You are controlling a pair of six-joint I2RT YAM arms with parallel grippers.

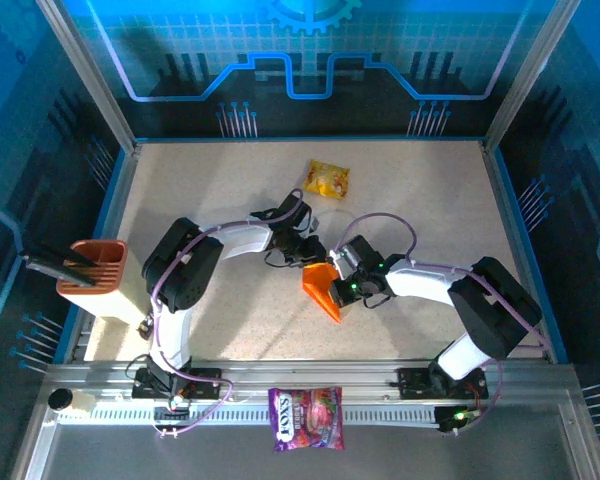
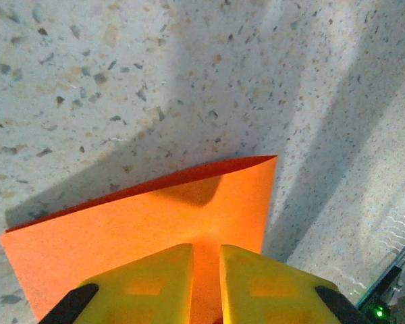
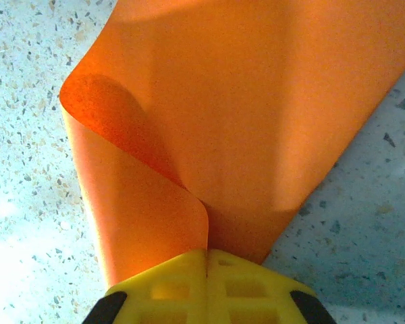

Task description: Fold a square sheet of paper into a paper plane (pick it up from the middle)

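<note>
- The surface is a pale speckled table (image 1: 210, 200) inside a booth with blue-lit walls. In the top view a glossy yellow snack packet (image 1: 328, 178) lies toward 12 o'clock. A purple printed bag (image 1: 306, 418) lies at 6 o'clock on the near rail, and a brown holder (image 1: 92, 265) stands at 9 o'clock.
- The square sheet of paper (image 1: 323, 292) is near the middle of the table, a little toward 6 o'clock, between the two arms.
- The right gripper (image 3: 207, 253) is closed on the sheet. Its yellow fingers meet with no gap, and the paper comes out from between them toward 12 o'clock, with one layer curled over at 10 o'clock.
- The left gripper (image 2: 206, 250) sits at one edge of the sheet. Its fingers show a narrow gap with orange in it, and I cannot tell whether they pinch the paper or only stand over it.
- In my judgement the task is at an early or middle stage. The sheet is bent over and looks like a rough triangle from above, but it is not yet a slim dart with a centre crease. Several folds and their pressing remain.
- From above, the wrists cover the far part of the sheet, so the number of layers is unclear. Both wrist views cut the paper off at the frame edge, and no sharp crease can be made out.
</note>
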